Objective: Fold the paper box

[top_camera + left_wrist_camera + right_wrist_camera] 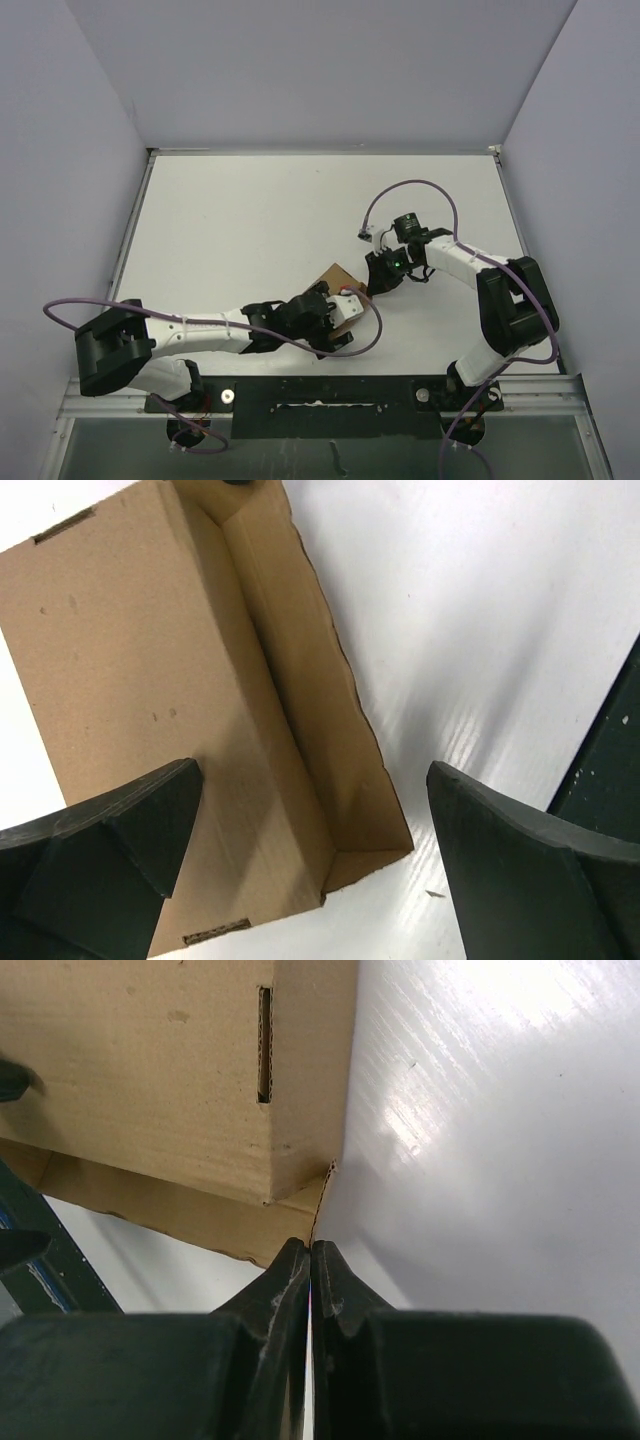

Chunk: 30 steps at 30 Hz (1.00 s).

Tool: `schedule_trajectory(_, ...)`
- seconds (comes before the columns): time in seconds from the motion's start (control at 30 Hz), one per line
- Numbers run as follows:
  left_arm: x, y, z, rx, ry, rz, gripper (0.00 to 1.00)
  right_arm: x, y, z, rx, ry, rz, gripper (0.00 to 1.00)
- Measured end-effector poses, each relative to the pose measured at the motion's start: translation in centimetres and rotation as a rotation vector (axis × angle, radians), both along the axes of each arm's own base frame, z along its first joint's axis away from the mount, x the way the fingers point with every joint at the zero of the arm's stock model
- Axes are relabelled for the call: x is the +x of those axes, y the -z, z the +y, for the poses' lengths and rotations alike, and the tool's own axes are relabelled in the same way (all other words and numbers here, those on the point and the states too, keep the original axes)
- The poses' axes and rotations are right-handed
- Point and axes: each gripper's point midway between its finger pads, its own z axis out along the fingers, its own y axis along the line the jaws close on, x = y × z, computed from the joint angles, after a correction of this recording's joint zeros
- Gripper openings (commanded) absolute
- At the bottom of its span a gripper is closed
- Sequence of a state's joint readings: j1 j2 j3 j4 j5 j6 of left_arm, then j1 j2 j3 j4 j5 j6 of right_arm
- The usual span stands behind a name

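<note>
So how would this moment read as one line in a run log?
left pincer: open above paper box | right pincer: shut, tips at box's flap edge | box: partly folded

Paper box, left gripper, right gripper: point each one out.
paper box point(130, 680), left wrist view, broad flat panel.
left gripper point(312, 780), left wrist view, midway between open fingertips.
right gripper point(311, 1255), right wrist view, where shut fingertips meet.

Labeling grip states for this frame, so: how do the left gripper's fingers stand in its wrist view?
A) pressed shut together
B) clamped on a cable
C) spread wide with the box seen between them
C: on the left gripper the two fingers stand far apart, with the paper box showing in the gap.
</note>
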State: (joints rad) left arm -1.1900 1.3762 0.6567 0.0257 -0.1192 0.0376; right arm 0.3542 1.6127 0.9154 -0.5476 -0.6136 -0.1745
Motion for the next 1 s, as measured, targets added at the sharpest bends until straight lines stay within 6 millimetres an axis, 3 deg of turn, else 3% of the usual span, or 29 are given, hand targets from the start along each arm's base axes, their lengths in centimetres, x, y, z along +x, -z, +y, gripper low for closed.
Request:
schedule_trajectory(0.23,-0.9,0.0,0.7,0.101,-0.015,-0.054,0.98,0.3,-0.3,0.2,0.009,0.009,0.006,0.00)
schedule_trajectory(0.57,-0.3,-0.3,0.1,0.189,-0.095,-0.125,0.98,0.2,0.0,0.2,0.006,0.019,0.024,0.00)
schedule_trajectory(0.77,-0.2,1.1,0.2,0.237,-0.130,-0.134,0.98,0.2,0.0,0.3,0.006,0.022,0.028,0.00)
schedule_trajectory(1.0,-0.1,1.3,0.2,0.246,-0.150,-0.156,0.98,0.2,0.0,0.3,0.006,0.022,0.028,0.00)
